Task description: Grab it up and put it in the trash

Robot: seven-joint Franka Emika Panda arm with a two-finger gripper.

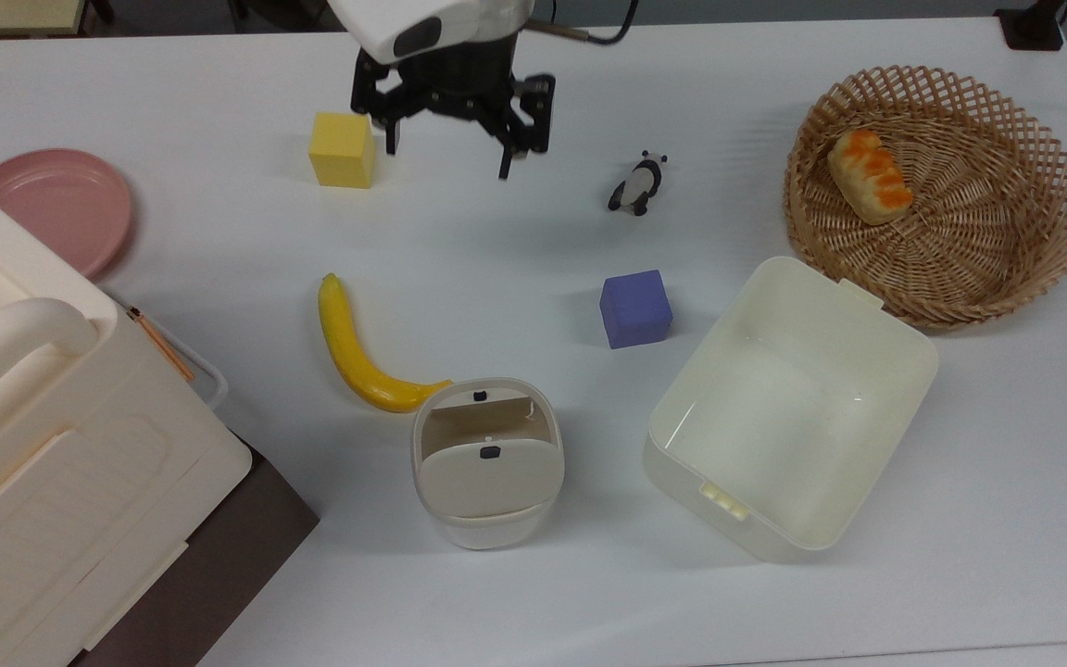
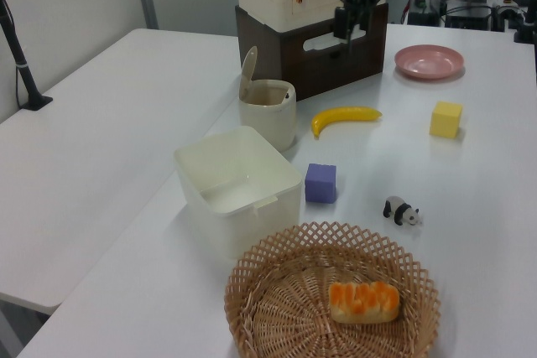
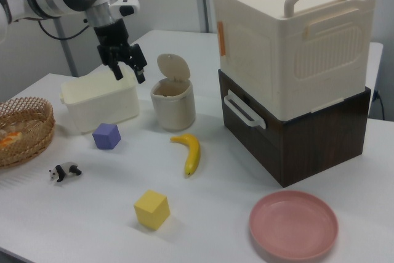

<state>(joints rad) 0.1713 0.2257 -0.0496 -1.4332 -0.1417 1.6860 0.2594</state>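
Observation:
The trash (image 1: 487, 530) is a small beige bin at the table's front, with its tan flap lid tipped open; it also appears in the left view (image 2: 268, 123) and the right view (image 3: 173, 108). It, the thing to grab, is hidden. My gripper (image 1: 448, 159) hangs high over the far side of the table, between the yellow cube (image 1: 341, 149) and the panda figure (image 1: 637, 184). Its fingers are open with nothing between them. The gripper is also in the left view (image 2: 346, 27) and the right view (image 3: 129, 76), well clear of the bin.
A banana (image 1: 353, 352) lies just beyond the bin. A purple cube (image 1: 635, 308) and a cream tub (image 1: 691, 486) sit on the top view's right. A wicker basket (image 1: 1034, 213) holds bread. A pink plate (image 1: 52, 204) and a big cream box (image 1: 33, 417) occupy the top view's left.

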